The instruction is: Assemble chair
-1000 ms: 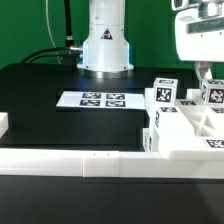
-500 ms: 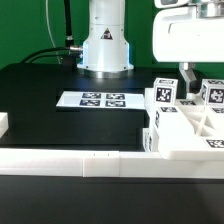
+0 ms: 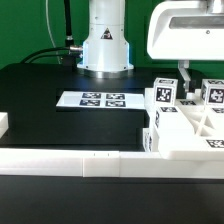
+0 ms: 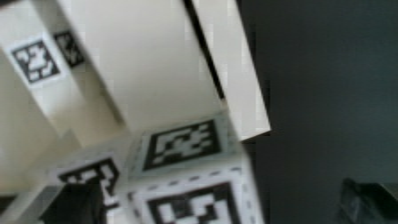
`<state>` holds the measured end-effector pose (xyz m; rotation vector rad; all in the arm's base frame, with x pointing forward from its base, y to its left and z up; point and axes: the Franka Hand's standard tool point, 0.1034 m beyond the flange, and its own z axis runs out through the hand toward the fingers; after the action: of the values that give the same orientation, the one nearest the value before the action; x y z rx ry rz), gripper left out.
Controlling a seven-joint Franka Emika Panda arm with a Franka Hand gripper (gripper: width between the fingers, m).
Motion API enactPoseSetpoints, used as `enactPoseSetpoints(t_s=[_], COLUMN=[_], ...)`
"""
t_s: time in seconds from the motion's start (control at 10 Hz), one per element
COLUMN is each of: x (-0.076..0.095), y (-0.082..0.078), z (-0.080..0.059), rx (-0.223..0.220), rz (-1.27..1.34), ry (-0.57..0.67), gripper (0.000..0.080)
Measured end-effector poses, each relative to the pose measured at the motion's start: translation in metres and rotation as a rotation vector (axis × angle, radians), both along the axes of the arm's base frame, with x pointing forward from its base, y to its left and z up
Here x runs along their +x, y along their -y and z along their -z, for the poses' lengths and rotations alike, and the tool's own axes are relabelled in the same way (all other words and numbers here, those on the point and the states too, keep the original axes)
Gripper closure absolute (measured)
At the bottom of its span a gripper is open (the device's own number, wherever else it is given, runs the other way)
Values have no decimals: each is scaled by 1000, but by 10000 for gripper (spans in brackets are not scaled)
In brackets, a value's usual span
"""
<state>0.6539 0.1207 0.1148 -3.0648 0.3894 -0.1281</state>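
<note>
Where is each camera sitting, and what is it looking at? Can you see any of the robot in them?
Exterior view: off the arm, low at the table's edge, facing the robot base across the marker board; the end effector hangs open over the chair.
Wrist view: on the wrist, close above the chair; no robot part clearly shows.
Shared: the chair's tagged white pieces.

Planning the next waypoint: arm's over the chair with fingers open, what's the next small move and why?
Probably keep sliding toward the exterior view's left, clear of the chair. The fingers hang open and empty just above its tagged posts, gripping nothing, and the chair sits against the border rail.
</note>
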Motion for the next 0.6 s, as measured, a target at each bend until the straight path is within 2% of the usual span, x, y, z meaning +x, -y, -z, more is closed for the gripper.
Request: enactPoseSetpoints(t_s=[0.1, 0.3, 0.4, 0.5, 0.6], x=[0, 0, 0, 0, 1], y=[1, 1, 1, 2, 5], z=[1, 2, 2, 2, 2], rx=[-1, -1, -1, 0, 2], rz=[-1, 1, 1, 10, 36], ry=[10, 9, 9, 9, 14], gripper=[150, 421, 421, 513, 513])
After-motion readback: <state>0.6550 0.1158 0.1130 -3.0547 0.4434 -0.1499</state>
